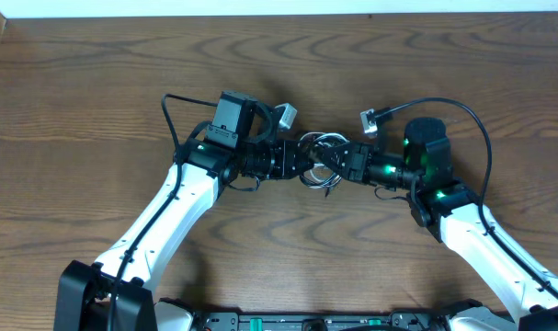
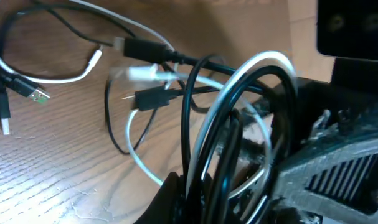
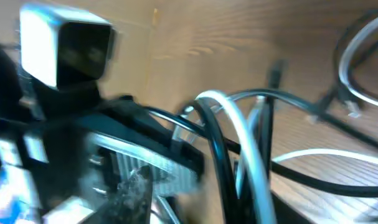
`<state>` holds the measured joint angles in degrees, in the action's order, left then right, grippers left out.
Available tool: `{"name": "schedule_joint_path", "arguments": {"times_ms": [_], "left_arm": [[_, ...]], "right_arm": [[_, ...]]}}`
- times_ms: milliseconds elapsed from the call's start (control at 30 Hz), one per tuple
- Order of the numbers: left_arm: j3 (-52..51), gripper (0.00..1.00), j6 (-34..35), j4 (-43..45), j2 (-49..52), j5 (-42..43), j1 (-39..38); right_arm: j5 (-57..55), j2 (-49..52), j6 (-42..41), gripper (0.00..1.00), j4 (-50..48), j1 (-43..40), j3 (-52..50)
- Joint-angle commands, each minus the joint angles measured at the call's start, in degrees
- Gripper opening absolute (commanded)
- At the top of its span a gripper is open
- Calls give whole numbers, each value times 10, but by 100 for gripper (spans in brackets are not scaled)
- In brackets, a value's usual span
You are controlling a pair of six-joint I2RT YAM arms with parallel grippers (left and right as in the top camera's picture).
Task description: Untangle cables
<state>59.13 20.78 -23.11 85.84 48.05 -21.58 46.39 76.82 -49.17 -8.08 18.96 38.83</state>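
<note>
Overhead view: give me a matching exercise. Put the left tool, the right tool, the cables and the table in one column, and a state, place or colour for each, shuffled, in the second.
Things:
1. left tool
2. right tool
3. cables
4. table

Descriptions:
a. brown wood grain
b. bunched between the two tools
c. shut on the cables
d. on the right side of the cables, opening unclear

Pairs: 1-c, 2-d, 3-b, 4-a.

Soft even light; cables [image 3: 240, 132] blurred in right wrist view.
</note>
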Motion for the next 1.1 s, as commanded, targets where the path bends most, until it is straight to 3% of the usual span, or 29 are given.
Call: {"name": "schedule_joint_path", "arguments": {"times_ms": [0, 167, 300, 467, 633, 833, 933, 1067], "left_arm": [[0, 8, -46, -5, 3, -10, -1], [0, 8, -70, -52, 3, -118, -1], [0, 7, -90, -69, 3, -126, -1], [0, 7, -92, -69, 3, -125, -1], [0, 8, -151, -69, 3, -46, -1], [0, 8, -191, -68, 3, 10, 1], [6, 8, -193, -68, 2, 3, 11], [29, 7, -193, -68, -8, 4, 30]], "right_arm": [[-79, -8, 107, 44, 73, -2, 0], [-342, -8, 146, 51, 253, -2, 0], [-475, -8, 146, 56, 328, -2, 0], [-446, -8, 164, 61, 317, -2, 0], [-253, -8, 358, 68, 239, -2, 0], [-219, -8, 479, 83, 195, -2, 0], [-245, -8, 474, 87, 174, -2, 0], [-301, -8, 363, 86, 161, -2, 0]]}}
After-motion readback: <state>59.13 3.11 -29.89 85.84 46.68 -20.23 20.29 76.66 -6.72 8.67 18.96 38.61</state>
